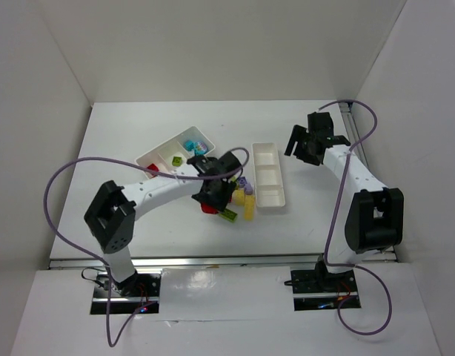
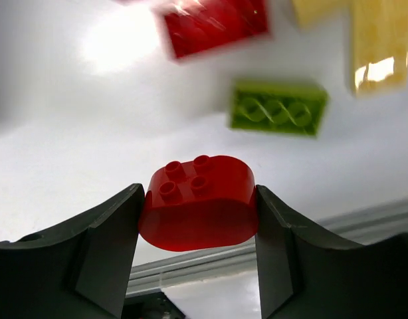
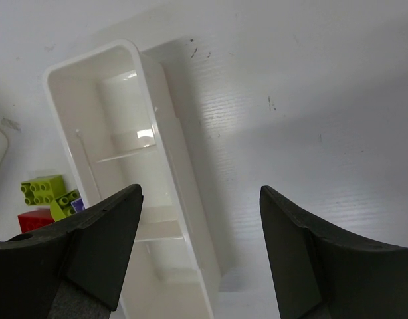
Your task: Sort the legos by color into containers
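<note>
Left wrist view: caught the red oval piece (image 2: pixel 199 216) squarely between the fingers of the left gripper (image 2: pixel 199 193), studs up toward the camera, long axis running from one finger to the other. Saw each inner finger face touching a rounded end, with no gap on either side, so read the jaws as clamped on the piece along its length. Could tell it was lifted off the table (image 2: pixel 71 153), not resting on it. Noted, beyond the fingertips, a lime green brick (image 2: pixel 277 107) lying apart, a blurred red brick (image 2: pixel 214 23) farther off, and a yellow brick (image 2: pixel 380 46) at the right edge.

Top external view: placed that gripper over the loose pile (image 1: pixel 242 202), just beside the near end of the narrower tray (image 1: pixel 266 145) and near the wider tray (image 1: pixel 162 143), up and to the left. Made out a speck of red at the wider tray's near corner, partly hidden by the arm; too small to be sure. Judged the coming move to turn on that direction: a short carry back and leftward.

Right wrist view: found the right gripper (image 3: pixel 201 193) with fingers wide apart and nothing between them, hovering just beside the narrower tray, well apart from the pile. Judged the left arm far nearer to both piece and wider tray.
</note>
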